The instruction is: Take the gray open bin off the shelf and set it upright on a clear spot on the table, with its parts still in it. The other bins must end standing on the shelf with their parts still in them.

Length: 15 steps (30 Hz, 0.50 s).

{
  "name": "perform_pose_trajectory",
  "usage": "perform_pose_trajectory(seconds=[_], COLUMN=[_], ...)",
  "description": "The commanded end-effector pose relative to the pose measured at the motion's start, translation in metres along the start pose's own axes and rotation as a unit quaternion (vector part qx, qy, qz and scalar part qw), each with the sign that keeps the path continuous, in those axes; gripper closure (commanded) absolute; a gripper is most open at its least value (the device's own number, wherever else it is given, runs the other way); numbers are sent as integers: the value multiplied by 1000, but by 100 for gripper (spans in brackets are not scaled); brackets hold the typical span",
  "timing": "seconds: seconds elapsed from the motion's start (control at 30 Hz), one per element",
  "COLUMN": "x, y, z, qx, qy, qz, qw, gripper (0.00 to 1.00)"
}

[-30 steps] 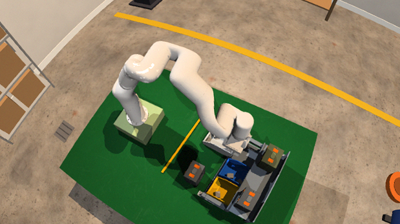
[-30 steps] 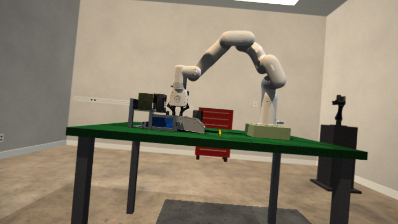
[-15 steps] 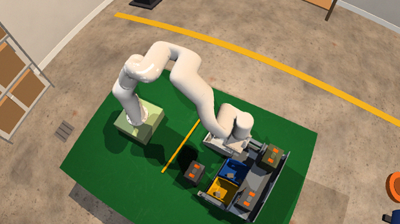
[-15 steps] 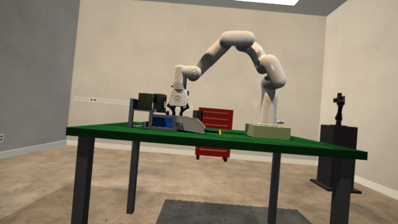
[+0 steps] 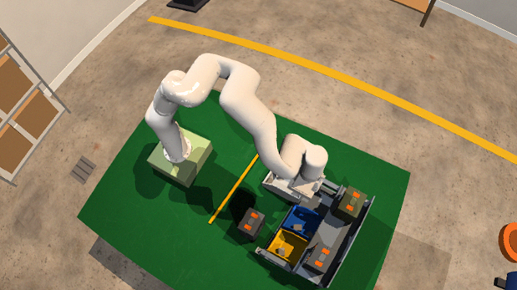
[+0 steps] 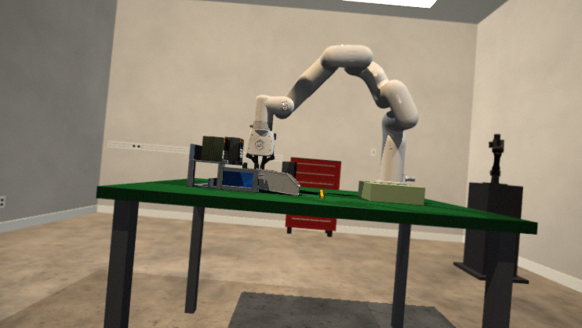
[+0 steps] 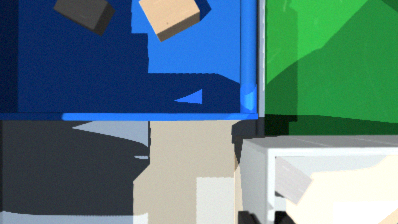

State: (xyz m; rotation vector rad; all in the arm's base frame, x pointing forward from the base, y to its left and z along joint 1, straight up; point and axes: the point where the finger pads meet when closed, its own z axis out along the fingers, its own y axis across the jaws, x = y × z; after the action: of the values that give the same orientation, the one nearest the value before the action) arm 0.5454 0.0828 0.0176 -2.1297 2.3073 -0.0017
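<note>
A dark gray closed box [image 5: 251,224] [image 6: 289,167] with orange marks stands upright on the green table [image 5: 152,225] [image 6: 285,202], just left of the shelf [image 5: 350,238] [image 6: 281,183]. On the shelf stand a blue bin [image 5: 304,217] [image 6: 238,179] [image 7: 100,90], a yellow bin [image 5: 289,242], an olive box [image 5: 350,203] [image 6: 212,148] and another dark gray box [image 5: 319,259] [image 6: 234,150]. My gripper [image 6: 260,165] is down at the shelf at the light gray bin's rim, fingers on either side of its wall. In the wrist view the fingertips show at the bottom edge.
A tan cube [image 7: 169,17] and a dark cube [image 7: 82,12] lie in the blue bin. A yellow strip [image 5: 235,188] [image 6: 321,194] lies on the table. The arm's pale green base block [image 5: 181,159] [image 6: 391,192] stands at the far side.
</note>
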Motion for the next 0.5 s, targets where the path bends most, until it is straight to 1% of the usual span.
perform_pose_trajectory(seconds=[0.0, 0.47], x=[0, 0], y=[-1, -1], z=[-2, -2], qx=[2, 2], qy=[-1, -1], qz=[0, 0], qw=[1000, 1000], gripper=[88, 88])
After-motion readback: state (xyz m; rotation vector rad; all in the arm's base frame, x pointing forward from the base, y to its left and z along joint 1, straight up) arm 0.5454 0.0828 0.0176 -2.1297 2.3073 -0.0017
